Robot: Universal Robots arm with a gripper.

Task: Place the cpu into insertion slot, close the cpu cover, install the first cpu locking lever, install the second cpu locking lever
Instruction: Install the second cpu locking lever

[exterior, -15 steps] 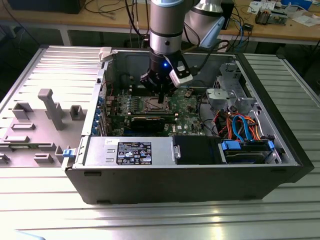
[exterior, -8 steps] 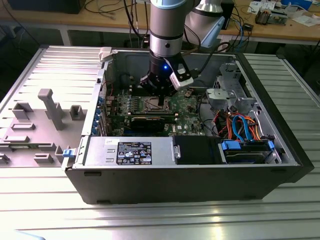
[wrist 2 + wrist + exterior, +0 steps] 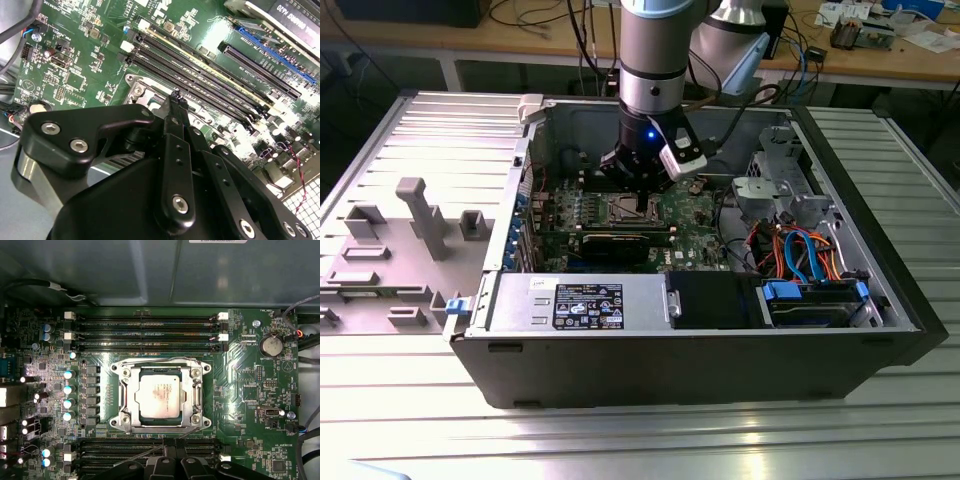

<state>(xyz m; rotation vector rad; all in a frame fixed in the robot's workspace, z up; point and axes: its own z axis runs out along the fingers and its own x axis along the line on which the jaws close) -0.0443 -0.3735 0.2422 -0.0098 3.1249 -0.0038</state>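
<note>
The cpu [image 3: 160,395], a silver-grey square, lies in the insertion slot [image 3: 196,416] on the green motherboard. The cpu cover [image 3: 128,396], a silvery frame, lies flat around it. A thin wire lever [image 3: 155,359] runs along one edge of the socket. Another thin metal rod [image 3: 135,456] slants out beside my fingertips. My gripper [image 3: 170,446] hovers at the socket's edge over the memory slots, fingers [image 3: 175,100] pressed together with nothing between them. In the exterior view the gripper [image 3: 642,195] hangs just above the socket [image 3: 632,208] inside the open computer case.
Long black memory slots [image 3: 145,332] flank the socket on two sides. A black graphics card [image 3: 620,245] lies in front of the socket. Drive cages and orange and blue cables [image 3: 800,250] fill the case at the exterior view's right. A grey fixture tray [image 3: 410,240] sits at its left.
</note>
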